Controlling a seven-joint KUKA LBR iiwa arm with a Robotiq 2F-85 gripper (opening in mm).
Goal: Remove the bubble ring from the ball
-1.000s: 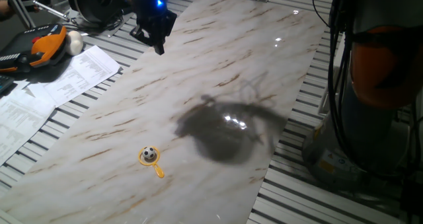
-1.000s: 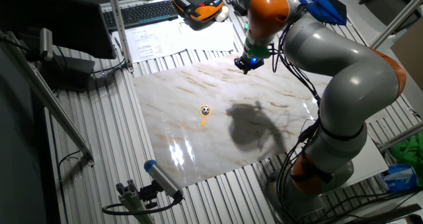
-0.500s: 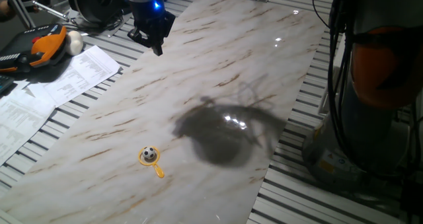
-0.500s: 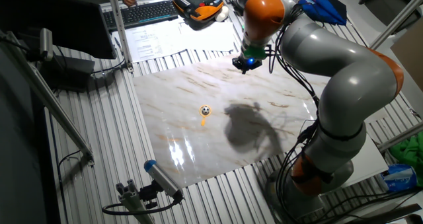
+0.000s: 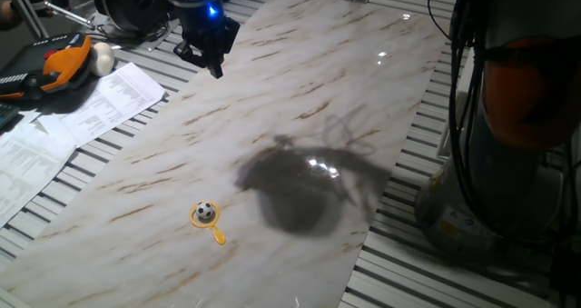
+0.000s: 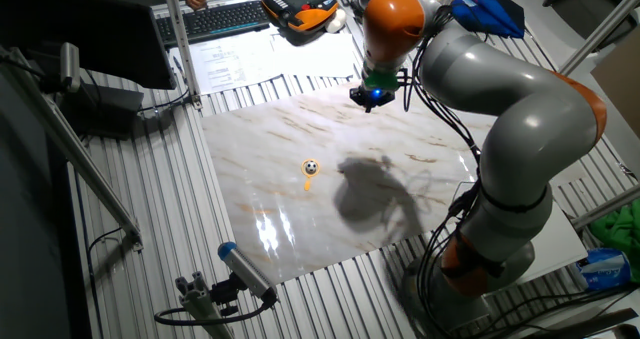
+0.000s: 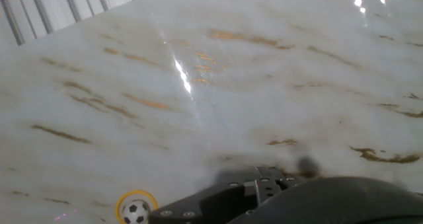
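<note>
The ball (image 5: 206, 210), a tiny black-and-white soccer ball, lies on the marble board (image 5: 300, 108) near its front left. The yellow-orange bubble ring (image 5: 197, 219) lies flat around it, its handle pointing to the front right. Both also show in the other fixed view, the ball (image 6: 312, 166) and the ring (image 6: 308, 183), and at the bottom left of the hand view, the ball (image 7: 136, 212) and the ring (image 7: 123, 200). My gripper (image 5: 216, 68) hangs above the board's far left edge, far from them. Its fingers come to a single tip, shut and empty.
Printed papers (image 5: 86, 113), an orange-and-black handheld controller (image 5: 54, 67) and a larger plain white ball (image 5: 103, 60) lie left of the board. A keyboard (image 6: 225, 19) lies beyond. The robot's base (image 5: 517, 117) stands at the right. A blue-tipped camera is mounted by the near edge.
My gripper has drifted slightly left along the far edge of the board, and the arm's shadow has shifted with it. The ball and ring have not moved.
</note>
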